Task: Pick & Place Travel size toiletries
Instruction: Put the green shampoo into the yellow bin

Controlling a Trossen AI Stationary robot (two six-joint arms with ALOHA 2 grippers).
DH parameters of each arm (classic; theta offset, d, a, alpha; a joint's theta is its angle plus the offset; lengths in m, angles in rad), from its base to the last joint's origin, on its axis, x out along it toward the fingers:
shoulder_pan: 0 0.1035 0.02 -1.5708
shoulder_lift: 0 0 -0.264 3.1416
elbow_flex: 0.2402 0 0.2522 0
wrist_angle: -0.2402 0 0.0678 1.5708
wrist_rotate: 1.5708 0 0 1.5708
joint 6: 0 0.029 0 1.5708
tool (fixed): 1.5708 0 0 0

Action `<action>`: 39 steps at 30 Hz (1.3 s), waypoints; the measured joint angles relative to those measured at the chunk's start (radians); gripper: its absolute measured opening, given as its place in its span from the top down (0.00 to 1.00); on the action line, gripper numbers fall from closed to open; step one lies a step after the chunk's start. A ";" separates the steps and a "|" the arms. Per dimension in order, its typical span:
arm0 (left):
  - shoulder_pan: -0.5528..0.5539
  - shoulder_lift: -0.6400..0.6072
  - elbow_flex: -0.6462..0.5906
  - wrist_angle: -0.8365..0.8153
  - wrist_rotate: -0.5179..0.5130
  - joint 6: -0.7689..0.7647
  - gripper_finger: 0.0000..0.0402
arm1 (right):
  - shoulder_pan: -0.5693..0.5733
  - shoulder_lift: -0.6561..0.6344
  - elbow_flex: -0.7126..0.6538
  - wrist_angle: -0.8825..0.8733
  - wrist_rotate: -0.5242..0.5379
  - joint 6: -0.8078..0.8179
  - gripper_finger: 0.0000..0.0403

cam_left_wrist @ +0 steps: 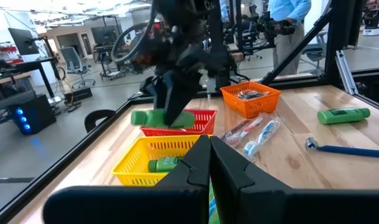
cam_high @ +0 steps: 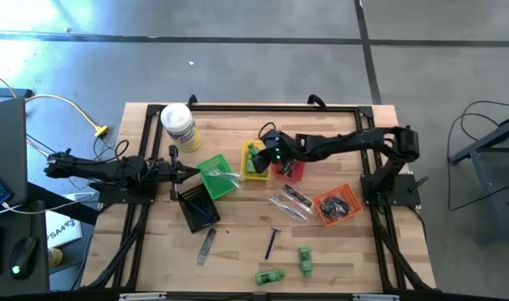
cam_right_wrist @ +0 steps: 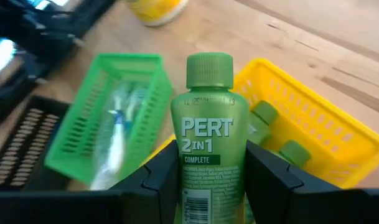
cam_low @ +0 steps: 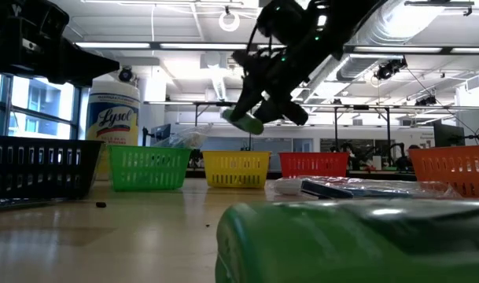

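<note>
My right gripper [cam_right_wrist: 209, 163] is shut on a bright green mini bottle [cam_right_wrist: 208, 134] labelled Pert. It hangs above the yellow basket [cam_high: 256, 170], where two more green bottles [cam_right_wrist: 264, 116] lie. The low view shows the held bottle [cam_low: 244, 122] in the air over the row of baskets. On the near part of the table lie two more green bottles [cam_high: 305, 259], a blue razor [cam_high: 272, 242] and a grey comb [cam_high: 206, 245]. At the table's left side my left gripper [cam_high: 194, 174] rests shut, touching nothing. My right gripper pinches the bottle's body on its two sides [cam_right_wrist: 178, 168], at the label, between its two fingers [cam_right_wrist: 157, 179]. The fingers slant down from the table's right side and cross the bottle. The cap [cam_right_wrist: 209, 70] points away from the gripper. The bottle is lifted clear.
A green basket [cam_high: 217, 177] with clear-wrapped sticks, a black basket [cam_high: 198, 206], a red basket [cam_high: 291, 172] and an orange basket [cam_high: 336, 205] stand around the yellow one. A white canister [cam_high: 179, 125] stands at the far left. Clear packets [cam_high: 289, 201] lie mid-table.
</note>
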 joint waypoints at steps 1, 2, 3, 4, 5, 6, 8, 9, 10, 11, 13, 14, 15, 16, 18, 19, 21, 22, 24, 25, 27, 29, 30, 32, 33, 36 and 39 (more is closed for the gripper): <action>0.000 0.000 0.000 0.000 0.000 -0.004 1.00 | -0.005 0.017 0.015 -0.010 -0.001 0.006 0.65; 0.000 0.000 0.000 0.000 0.000 -0.006 1.00 | -0.008 0.032 0.032 -0.014 -0.001 0.008 0.65; 0.000 0.000 0.000 0.000 0.000 -0.006 1.00 | -0.008 0.045 0.048 -0.018 0.000 0.009 0.65; 0.000 0.000 0.000 0.000 0.000 -0.006 1.00 | -0.008 0.058 0.062 -0.024 0.002 0.009 0.65; 0.000 0.000 0.000 0.000 0.000 -0.006 1.00 | -0.007 0.071 0.076 -0.025 0.000 0.011 0.65; 0.000 0.000 0.000 0.000 0.000 -0.006 1.00 | -0.006 0.083 0.090 -0.022 0.000 0.018 0.65; 0.000 0.000 0.000 -0.001 0.000 -0.006 1.00 | -0.005 0.103 0.112 -0.045 -0.001 0.029 0.65; 0.000 0.000 0.000 -0.001 0.000 -0.006 1.00 | -0.005 0.114 0.123 -0.063 0.002 0.032 0.66; 0.000 0.000 0.000 -0.001 0.000 -0.006 1.00 | -0.005 0.123 0.132 -0.078 0.007 0.036 0.66; 0.000 0.000 0.000 -0.001 0.000 -0.006 1.00 | -0.005 0.127 0.138 -0.098 0.012 0.046 0.66; 0.000 0.000 0.000 -0.001 0.000 -0.006 1.00 | -0.005 0.127 0.139 -0.130 0.035 0.061 0.66; 0.000 0.000 0.000 -0.001 0.000 -0.006 1.00 | -0.005 0.126 0.141 -0.135 0.049 0.068 0.66; 0.000 0.000 0.000 -0.001 0.000 -0.006 1.00 | -0.005 0.126 0.142 -0.147 0.061 0.077 0.66; 0.000 0.000 0.000 -0.002 0.000 -0.006 1.00 | -0.005 0.126 0.142 -0.159 0.069 0.081 0.65; 0.000 0.000 0.000 -0.001 0.000 -0.006 1.00 | -0.006 0.126 0.140 -0.159 0.070 0.083 0.65; 0.000 0.000 0.000 -0.002 0.000 -0.006 1.00 | -0.005 0.126 0.140 -0.152 0.064 0.083 0.65; 0.000 0.000 0.000 -0.002 0.000 -0.006 1.00 | -0.005 0.138 0.141 -0.131 0.058 0.083 0.66; 0.000 0.000 0.000 -0.002 0.000 -0.006 1.00 | -0.004 0.144 0.142 -0.124 0.054 0.083 0.66; 0.000 0.000 0.000 -0.002 0.000 -0.006 1.00 | -0.004 0.157 0.139 -0.133 0.046 0.084 0.66; 0.000 0.000 0.000 -0.002 0.000 -0.006 1.00 | -0.004 0.168 0.139 -0.127 0.049 0.084 0.65; 0.000 0.000 0.000 -0.002 0.001 -0.006 1.00 | -0.004 0.176 0.139 -0.119 0.045 0.084 0.65; 0.000 0.000 0.000 -0.002 0.001 -0.006 1.00 | -0.005 0.176 0.139 -0.128 0.049 0.084 0.65; 0.000 0.000 0.000 -0.002 0.001 -0.006 1.00 | -0.005 0.180 0.141 -0.117 0.051 0.083 0.65; 0.000 0.000 0.000 -0.002 0.002 -0.006 1.00 | -0.005 0.182 0.141 -0.117 0.046 0.083 0.65; 0.000 0.000 0.000 -0.002 0.004 -0.006 1.00 | -0.005 0.182 0.140 -0.117 0.035 0.081 0.65; 0.000 0.000 0.000 -0.002 0.004 -0.006 1.00 | -0.005 0.189 0.141 -0.106 0.025 0.078 0.65; 0.000 0.000 0.000 -0.002 0.005 -0.006 1.00 | -0.005 0.196 0.139 -0.116 0.029 0.078 0.65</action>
